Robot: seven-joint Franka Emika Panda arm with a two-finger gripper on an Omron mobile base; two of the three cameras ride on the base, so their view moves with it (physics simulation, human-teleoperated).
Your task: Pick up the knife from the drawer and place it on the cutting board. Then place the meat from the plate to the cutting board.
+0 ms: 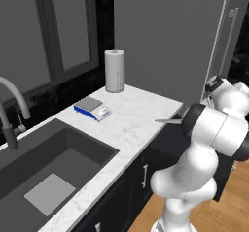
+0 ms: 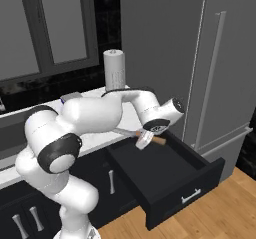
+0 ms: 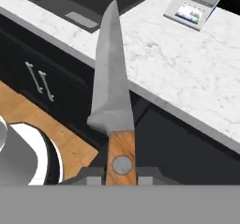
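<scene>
My jaws pinch the knife [image 3: 112,82] by its handle above the open drawer [image 2: 170,178]; I judge the long blade could clip the worktop [image 1: 131,119] edge as I swing.

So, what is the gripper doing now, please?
Gripper: closed on the knife, holding it by the brown handle above the open drawer.

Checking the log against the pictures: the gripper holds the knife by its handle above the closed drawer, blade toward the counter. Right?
Not quite: the drawer is open, pulled well out, as the right base view shows. The rest holds: the gripper has the knife by its brown handle, blade toward the counter.
</scene>
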